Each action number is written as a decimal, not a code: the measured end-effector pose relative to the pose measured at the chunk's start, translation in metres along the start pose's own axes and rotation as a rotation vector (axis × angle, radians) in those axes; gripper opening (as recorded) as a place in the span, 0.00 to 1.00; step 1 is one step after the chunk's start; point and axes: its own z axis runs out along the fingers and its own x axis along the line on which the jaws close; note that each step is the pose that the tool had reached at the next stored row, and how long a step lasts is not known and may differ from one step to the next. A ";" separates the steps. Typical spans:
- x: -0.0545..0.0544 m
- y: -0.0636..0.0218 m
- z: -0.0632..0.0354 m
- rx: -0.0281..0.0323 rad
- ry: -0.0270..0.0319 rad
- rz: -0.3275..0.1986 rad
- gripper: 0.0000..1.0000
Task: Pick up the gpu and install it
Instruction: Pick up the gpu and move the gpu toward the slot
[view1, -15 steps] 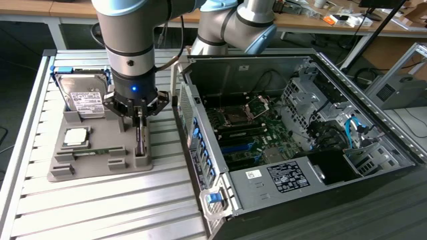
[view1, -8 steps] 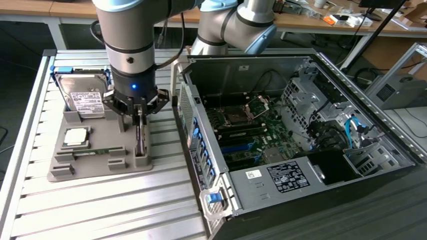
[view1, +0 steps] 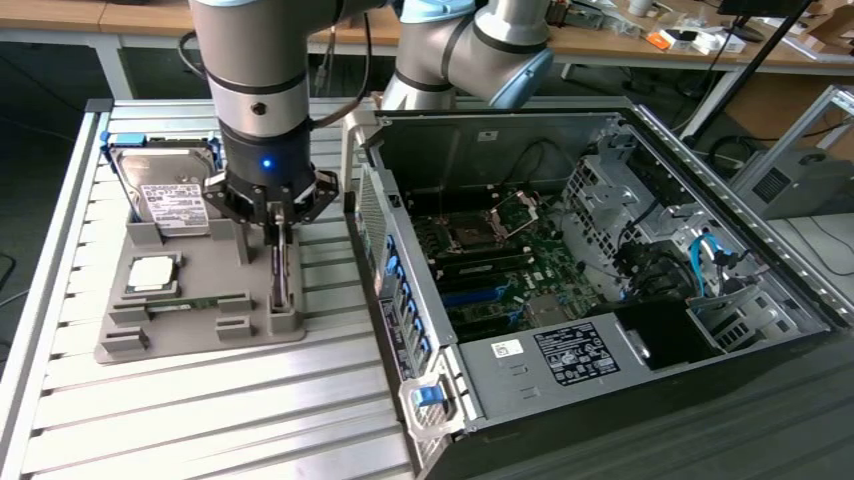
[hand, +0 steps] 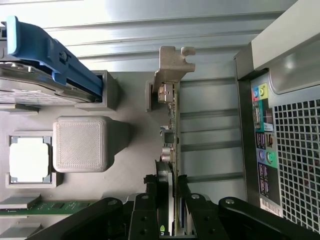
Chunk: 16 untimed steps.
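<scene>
The gpu stands on edge in a slot of the grey holder, to the exterior view's left of the open computer case. My gripper hangs straight down over it. In the wrist view the thin card runs away from me to its silver end bracket. My gripper has one black finger on each side of the card, pressed against it at the fan end. The card still sits in the holder's supports.
On the same holder lie a hard drive in a blue carrier, a square CPU chip and a memory stick. The case's motherboard lies exposed. The case's rear panel stands close beside the card.
</scene>
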 end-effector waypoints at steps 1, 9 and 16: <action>0.000 0.0001 -0.0011 0.0000 0.0000 0.000 0.27; 0.000 0.0008 -0.0108 0.0000 0.0000 0.000 0.27; 0.000 0.0012 -0.0158 0.0001 0.0001 0.000 0.27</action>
